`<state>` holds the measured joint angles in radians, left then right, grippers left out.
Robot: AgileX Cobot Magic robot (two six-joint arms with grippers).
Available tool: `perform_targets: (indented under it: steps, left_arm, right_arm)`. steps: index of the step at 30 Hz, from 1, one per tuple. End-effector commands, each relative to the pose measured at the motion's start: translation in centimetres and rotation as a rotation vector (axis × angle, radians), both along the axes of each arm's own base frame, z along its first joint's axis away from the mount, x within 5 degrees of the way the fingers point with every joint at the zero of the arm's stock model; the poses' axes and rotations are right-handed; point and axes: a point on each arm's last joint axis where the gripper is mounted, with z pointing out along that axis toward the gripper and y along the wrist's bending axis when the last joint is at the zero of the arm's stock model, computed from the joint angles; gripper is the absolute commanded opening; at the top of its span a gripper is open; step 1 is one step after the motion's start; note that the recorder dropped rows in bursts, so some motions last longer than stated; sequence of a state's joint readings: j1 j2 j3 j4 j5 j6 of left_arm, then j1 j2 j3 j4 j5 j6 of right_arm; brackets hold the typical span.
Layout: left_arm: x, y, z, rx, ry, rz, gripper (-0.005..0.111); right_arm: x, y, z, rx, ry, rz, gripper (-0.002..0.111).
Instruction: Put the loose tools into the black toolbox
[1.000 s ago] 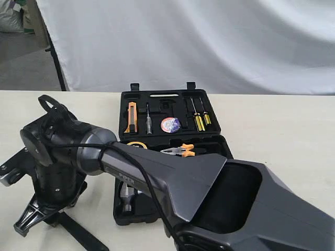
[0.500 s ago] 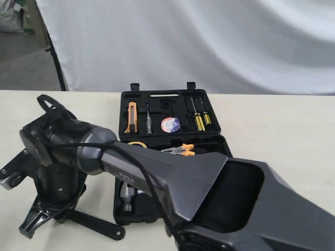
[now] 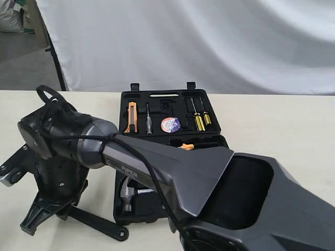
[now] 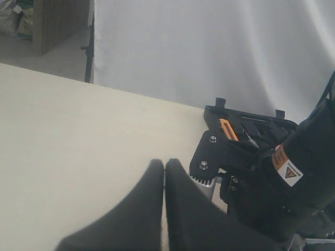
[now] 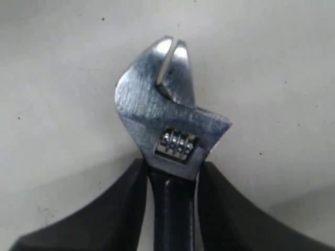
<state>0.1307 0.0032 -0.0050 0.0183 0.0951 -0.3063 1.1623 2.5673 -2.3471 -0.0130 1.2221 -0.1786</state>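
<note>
My right gripper (image 5: 172,172) is shut on the black handle of the adjustable wrench (image 5: 167,115), whose silver head sticks out over bare tabletop. In the exterior view that gripper (image 3: 52,212) sits left of the black toolbox (image 3: 157,97), and the wrench handle (image 3: 99,225) angles toward the case's near corner. The hammer (image 3: 127,194) lies in the near half. The tape roll (image 3: 170,124) sits in the far half. My left gripper (image 4: 164,166) is shut and empty above the table; it does not show in the exterior view.
The right arm (image 3: 172,172) crosses the near half of the case and hides much of it. An orange utility knife (image 3: 131,117), screwdrivers (image 3: 199,120) and the orange-handled pliers (image 3: 186,147) sit in recesses. A white backdrop (image 3: 209,42) hangs behind the table.
The right gripper has turned with the wrench, so the handle has swung from pointing at the front edge round toward the toolbox. The arm now covers the yellow tape measure and most of the pliers.
</note>
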Motion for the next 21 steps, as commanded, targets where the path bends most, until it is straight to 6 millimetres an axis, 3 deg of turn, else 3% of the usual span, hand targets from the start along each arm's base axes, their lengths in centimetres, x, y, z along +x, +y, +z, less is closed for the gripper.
perform_targets:
  steps: [1, 16, 21]
  left_arm:
    - [-0.1, 0.1, 0.2, 0.002, -0.013, 0.026, 0.001]
    - [-0.1, 0.1, 0.2, 0.002, -0.013, 0.026, 0.001]
    - [-0.1, 0.1, 0.2, 0.002, -0.013, 0.026, 0.001]
  right_arm:
    - [0.4, -0.2, 1.0, 0.02, -0.005, 0.0, 0.0]
    - [-1.3, 0.5, 2.2, 0.116, 0.165, -0.013, 0.0]
    - [-1.4, 0.3, 3.6, 0.139, 0.152, -0.014, 0.0]
